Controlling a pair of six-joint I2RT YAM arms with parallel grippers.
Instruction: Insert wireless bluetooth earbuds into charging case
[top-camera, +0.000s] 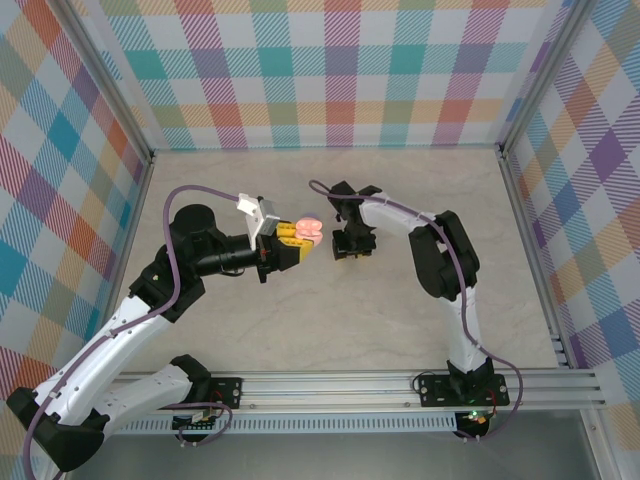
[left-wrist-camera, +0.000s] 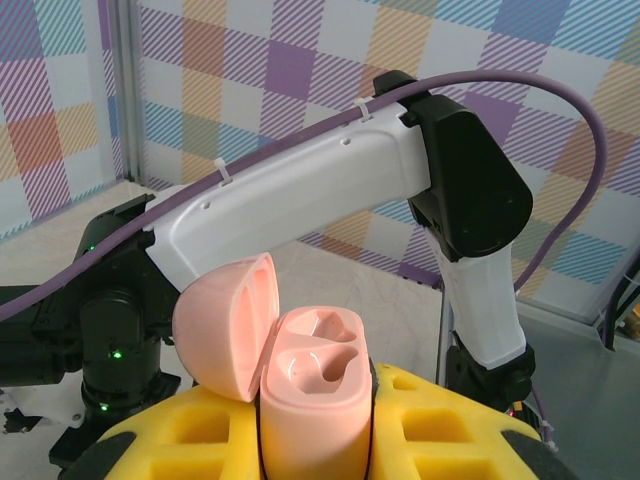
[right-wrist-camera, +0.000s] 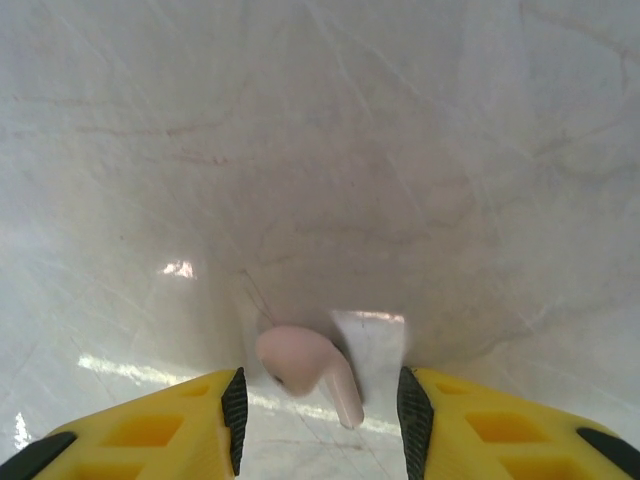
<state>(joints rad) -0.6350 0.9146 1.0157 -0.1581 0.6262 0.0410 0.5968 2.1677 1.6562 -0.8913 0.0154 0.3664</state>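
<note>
Right gripper (right-wrist-camera: 318, 405), jaws part-open, straddles a pale pink earbud (right-wrist-camera: 305, 368) on the table (right-wrist-camera: 320, 150), bottom centre. Left gripper (top-camera: 297, 237) clamps the open charging case (left-wrist-camera: 315, 395). Pickup seems underway; next likely needs a gentle close and lift.

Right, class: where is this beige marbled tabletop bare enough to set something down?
Free: far strip below the checked back wall; near stretch before the metal rail. Crowded: centre, where left gripper, open pink charging case and right gripper cluster.
</note>
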